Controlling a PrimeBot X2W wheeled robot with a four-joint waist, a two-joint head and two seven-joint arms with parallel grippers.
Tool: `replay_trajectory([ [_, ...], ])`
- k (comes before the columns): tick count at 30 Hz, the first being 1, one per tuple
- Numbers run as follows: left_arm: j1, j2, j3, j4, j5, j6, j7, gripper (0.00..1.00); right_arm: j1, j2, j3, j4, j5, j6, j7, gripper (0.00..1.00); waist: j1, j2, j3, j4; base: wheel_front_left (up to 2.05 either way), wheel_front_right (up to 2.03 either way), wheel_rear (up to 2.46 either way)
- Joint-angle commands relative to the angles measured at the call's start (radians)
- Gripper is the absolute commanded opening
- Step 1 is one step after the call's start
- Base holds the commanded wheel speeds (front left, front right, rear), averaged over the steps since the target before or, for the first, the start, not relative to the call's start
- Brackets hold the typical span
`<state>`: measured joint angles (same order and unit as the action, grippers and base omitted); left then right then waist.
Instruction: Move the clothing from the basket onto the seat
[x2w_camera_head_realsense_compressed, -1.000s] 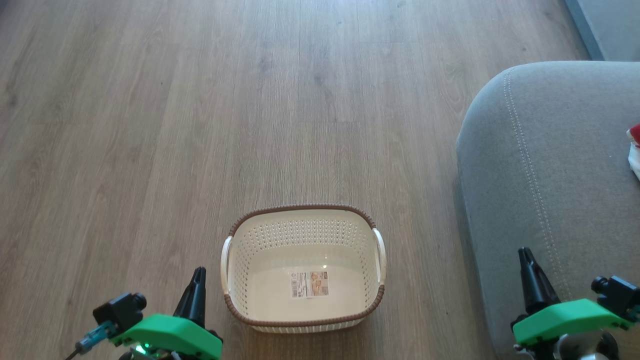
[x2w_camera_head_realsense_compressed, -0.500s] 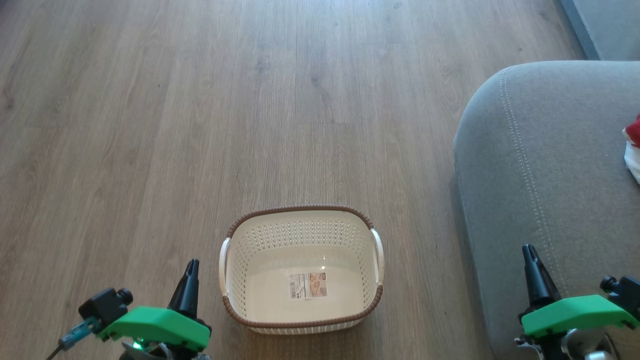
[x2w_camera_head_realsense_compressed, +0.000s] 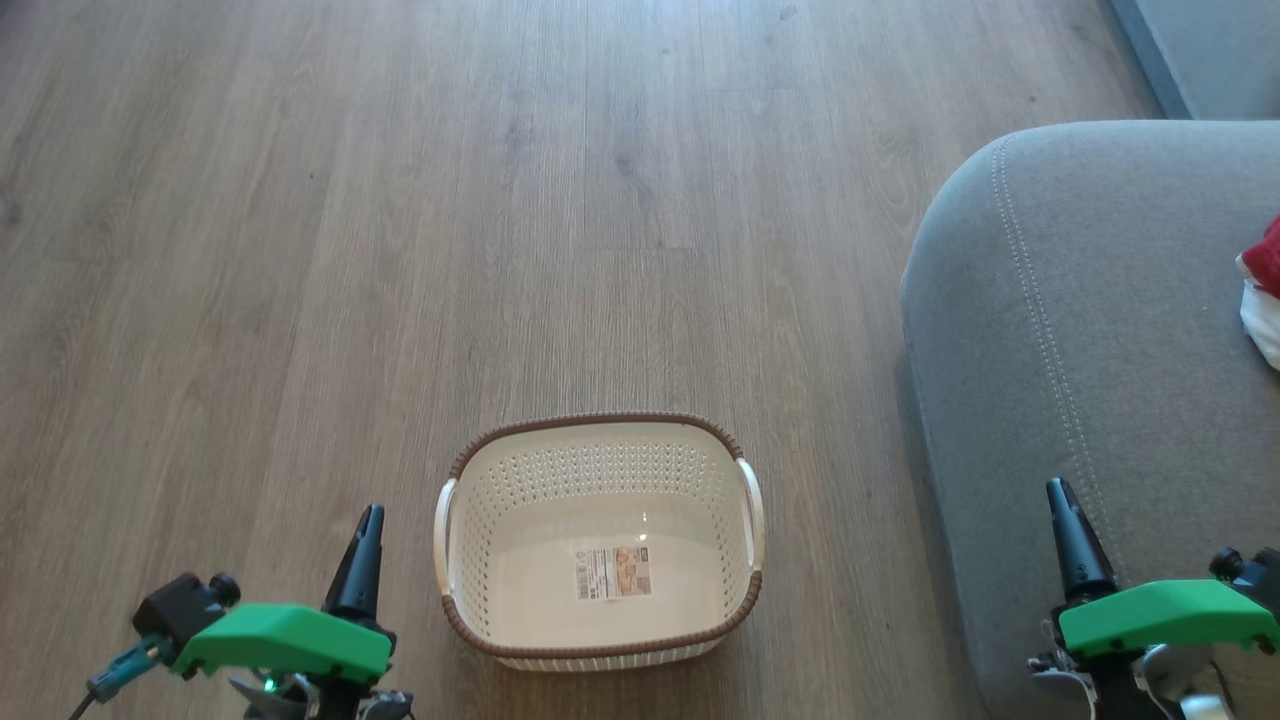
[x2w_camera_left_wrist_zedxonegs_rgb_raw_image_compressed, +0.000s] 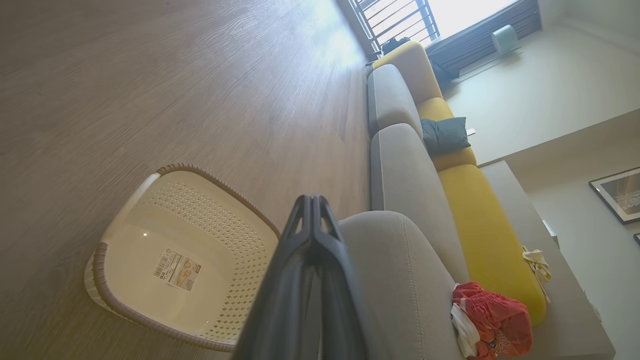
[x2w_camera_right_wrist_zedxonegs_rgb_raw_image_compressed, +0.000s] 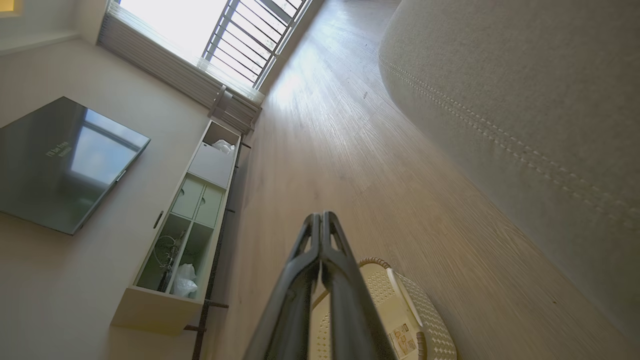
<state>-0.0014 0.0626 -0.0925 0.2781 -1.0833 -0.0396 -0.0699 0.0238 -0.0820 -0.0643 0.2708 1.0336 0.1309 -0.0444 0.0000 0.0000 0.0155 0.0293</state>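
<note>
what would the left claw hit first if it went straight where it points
Probably bare wood floor: the left claw points between the basket and the seat, though depth is unclear.

Head camera facing down, wrist cameras low, tilted, all sharing basket (x2w_camera_head_realsense_compressed: 598, 418)

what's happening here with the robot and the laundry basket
A two-armed robot is moving laundry from basket to sofa, and the job looks done. The basket sits on the wood floor holding just its paper label, while the red clothing lies bunched on the grey seat. The left pincer hangs beside the basket and the right pincer by the seat's edge, both shut and holding nothing.
</note>
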Motion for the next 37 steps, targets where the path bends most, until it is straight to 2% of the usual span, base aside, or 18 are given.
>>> replay_trajectory([
  [1, -0.048, 0.011, 0.033, -0.031, -0.018, -0.008, 0.006, 0.00, -0.058, -0.001, 0.004, -0.028, 0.021, 0.000, 0.006, 0.00, 0.0000, 0.0000, 0.000, 0.000, 0.00, 0.00, 0.00],
  [37, -0.087, 0.011, 0.132, -0.033, -0.394, -0.066, 0.112, 0.00, -0.110, 0.021, -0.033, -0.027, 0.412, 0.000, 0.112, 0.00, 0.0000, 0.0000, -0.009, -0.021, 0.00, 0.00, 0.00],
])
